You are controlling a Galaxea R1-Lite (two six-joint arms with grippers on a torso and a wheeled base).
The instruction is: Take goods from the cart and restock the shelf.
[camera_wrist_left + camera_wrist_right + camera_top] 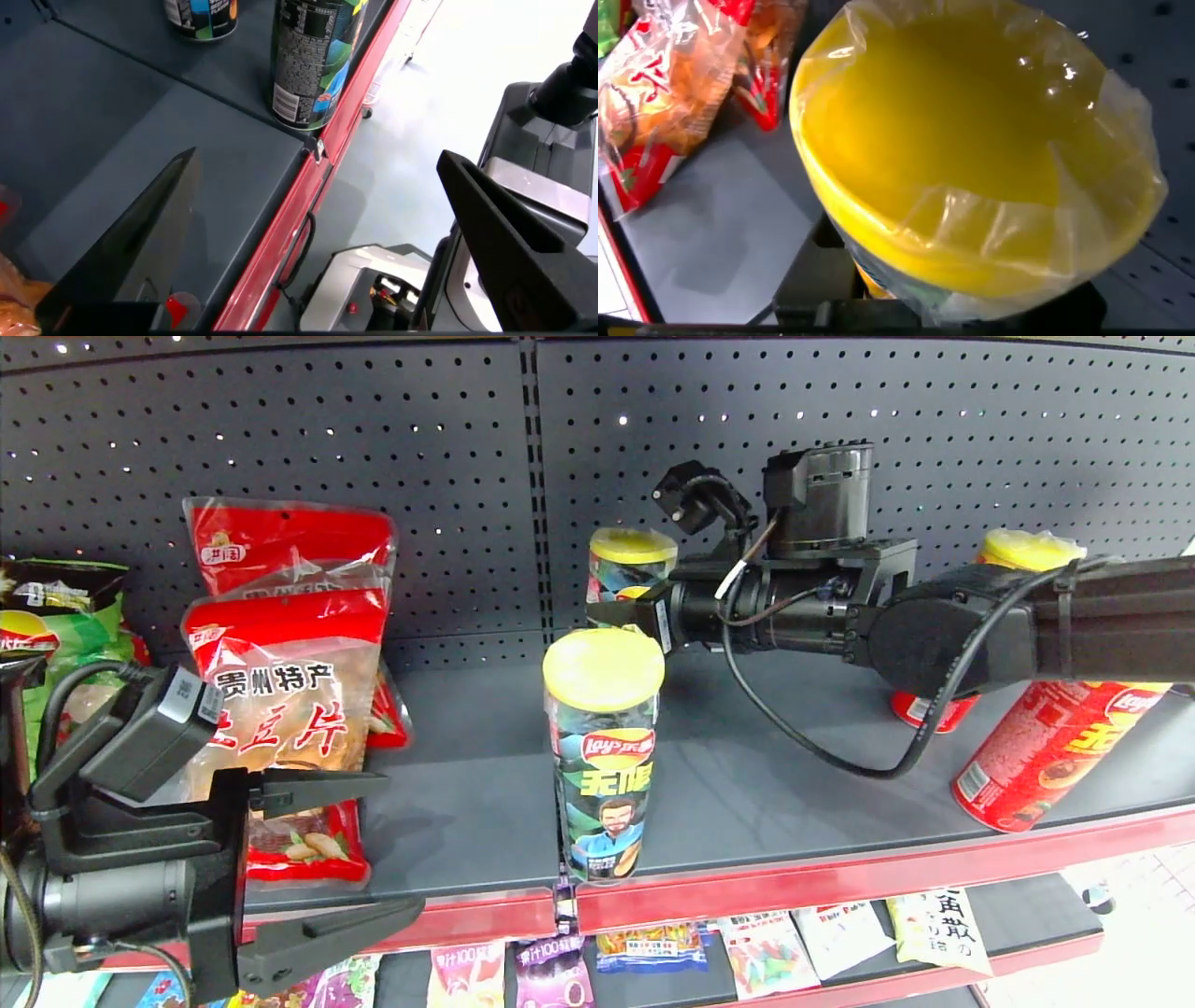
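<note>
Three chip cans with yellow lids stand on the dark shelf (pixel 467 803). The front can (pixel 604 756) is upright near the red shelf edge, free of both grippers. The back can (pixel 631 560) stands near the pegboard, and my right gripper (pixel 627 609), coming in from the right, is shut on it. Its plastic-wrapped lid (pixel 971 140) looms close in the right wrist view. My left gripper (pixel 327 859) hangs open at the lower left in front of the shelf edge, holding nothing. From the left wrist, the open left gripper (pixel 318 243) spans the shelf lip, with the front can (pixel 313 56) beyond.
Red snack bags (pixel 289 672) stand at the shelf's left, with a green bag (pixel 56 625) beyond them. A red can (pixel 1046 756) leans at the right under my right arm. Small packets (pixel 766 952) hang on the shelf below. Bare shelf lies between the bags and the front can.
</note>
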